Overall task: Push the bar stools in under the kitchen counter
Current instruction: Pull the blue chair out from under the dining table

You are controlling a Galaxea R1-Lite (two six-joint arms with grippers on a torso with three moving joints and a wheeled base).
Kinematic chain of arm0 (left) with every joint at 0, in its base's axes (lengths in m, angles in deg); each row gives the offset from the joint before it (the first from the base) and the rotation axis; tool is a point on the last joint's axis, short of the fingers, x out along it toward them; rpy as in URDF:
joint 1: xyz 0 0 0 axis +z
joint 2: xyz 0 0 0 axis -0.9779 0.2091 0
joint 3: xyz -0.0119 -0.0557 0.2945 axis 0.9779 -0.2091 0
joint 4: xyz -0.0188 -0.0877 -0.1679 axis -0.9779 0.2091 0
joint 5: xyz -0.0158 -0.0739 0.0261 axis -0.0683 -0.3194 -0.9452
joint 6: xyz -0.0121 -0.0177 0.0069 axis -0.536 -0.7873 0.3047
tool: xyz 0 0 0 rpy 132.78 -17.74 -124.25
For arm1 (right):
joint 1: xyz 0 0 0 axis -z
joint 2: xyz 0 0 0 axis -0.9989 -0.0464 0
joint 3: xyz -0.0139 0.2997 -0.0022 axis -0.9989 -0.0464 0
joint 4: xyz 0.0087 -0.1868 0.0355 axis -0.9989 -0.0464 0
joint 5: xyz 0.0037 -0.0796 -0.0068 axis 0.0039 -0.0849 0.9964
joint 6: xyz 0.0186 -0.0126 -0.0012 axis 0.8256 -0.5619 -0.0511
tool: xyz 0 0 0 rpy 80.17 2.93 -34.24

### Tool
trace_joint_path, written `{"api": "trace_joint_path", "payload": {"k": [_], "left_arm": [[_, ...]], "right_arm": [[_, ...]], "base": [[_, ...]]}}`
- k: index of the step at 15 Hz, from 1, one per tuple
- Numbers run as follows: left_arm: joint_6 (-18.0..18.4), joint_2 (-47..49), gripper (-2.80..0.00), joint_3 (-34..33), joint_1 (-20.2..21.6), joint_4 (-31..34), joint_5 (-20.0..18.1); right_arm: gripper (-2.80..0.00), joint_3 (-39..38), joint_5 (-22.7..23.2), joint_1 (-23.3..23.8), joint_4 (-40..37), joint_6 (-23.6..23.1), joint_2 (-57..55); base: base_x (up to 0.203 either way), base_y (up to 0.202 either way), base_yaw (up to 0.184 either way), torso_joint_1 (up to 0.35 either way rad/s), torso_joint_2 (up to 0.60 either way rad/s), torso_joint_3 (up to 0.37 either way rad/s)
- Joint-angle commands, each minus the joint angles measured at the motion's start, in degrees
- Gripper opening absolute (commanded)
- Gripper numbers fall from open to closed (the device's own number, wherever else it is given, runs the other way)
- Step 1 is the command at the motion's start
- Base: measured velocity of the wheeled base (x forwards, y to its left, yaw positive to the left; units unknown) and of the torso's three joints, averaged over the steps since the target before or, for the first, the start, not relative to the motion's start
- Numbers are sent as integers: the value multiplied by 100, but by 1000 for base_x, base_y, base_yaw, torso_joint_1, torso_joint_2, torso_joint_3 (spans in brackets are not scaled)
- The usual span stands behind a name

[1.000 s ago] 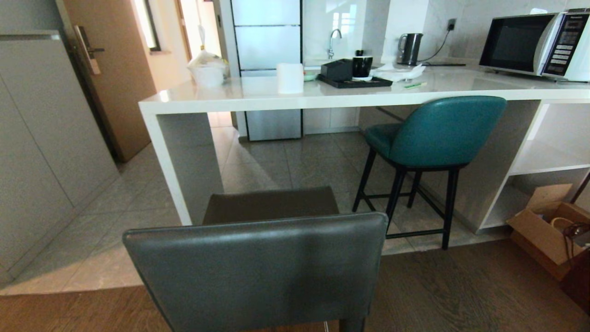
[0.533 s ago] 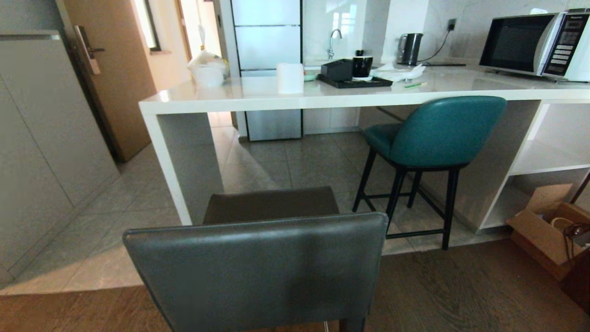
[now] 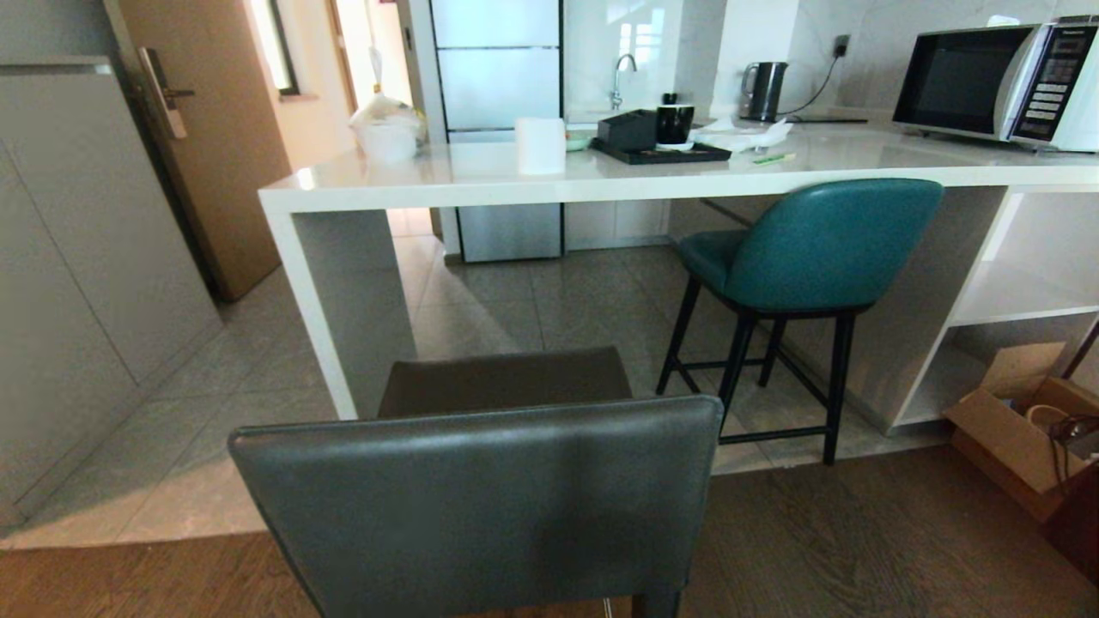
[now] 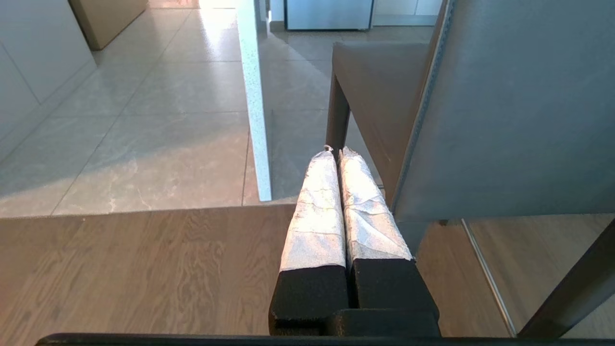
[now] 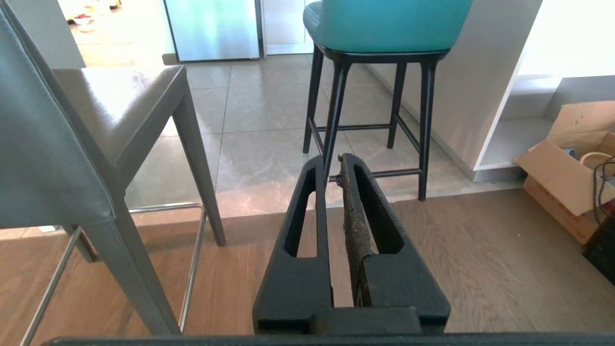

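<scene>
A dark grey leather bar stool (image 3: pixel 481 506) stands closest to me on the wood floor, its rectangular back toward me and its seat short of the kitchen counter (image 3: pixel 515 184). The teal bar stool (image 3: pixel 824 240) stands further right with its seat partly below the white top. Neither gripper appears in the head view. My left gripper (image 4: pixel 336 150) is shut and empty, low beside the left edge of the grey stool's back (image 4: pixel 504 120), with the white end panel (image 4: pixel 254 120) ahead. My right gripper (image 5: pixel 329 161) is shut and empty, between the grey stool (image 5: pixel 43 144) and the teal stool (image 5: pixel 384 24).
An open cardboard box (image 3: pixel 1013 429) sits on the floor at the right by the white shelf unit (image 3: pixel 1022 300). On the counter are a microwave (image 3: pixel 987 81), a kettle (image 3: pixel 764 90) and a black tray (image 3: pixel 661 154). Grey cabinets (image 3: pixel 69 283) and a door (image 3: pixel 206 146) line the left.
</scene>
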Motion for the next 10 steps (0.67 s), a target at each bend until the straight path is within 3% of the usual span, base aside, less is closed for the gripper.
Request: {"api": "trace_joint_path", "payload": {"k": [1,5,10], "left_arm": [[-3,0,-280,0,1,4,2],[6,0,-280,0,10,4,2],[-3,0,-280,9,10,4,2]], "right_arm": [[-280,-141,-2,-1,4,14,2],[-280,-141,-28,-1,13,93,2],[-280,-141,-28,-1,13,93,2]], "base": [[0,0,0,0,0,0],[0,-19,-1,1,1,0],[0,-179,1,2,3,3]]}}
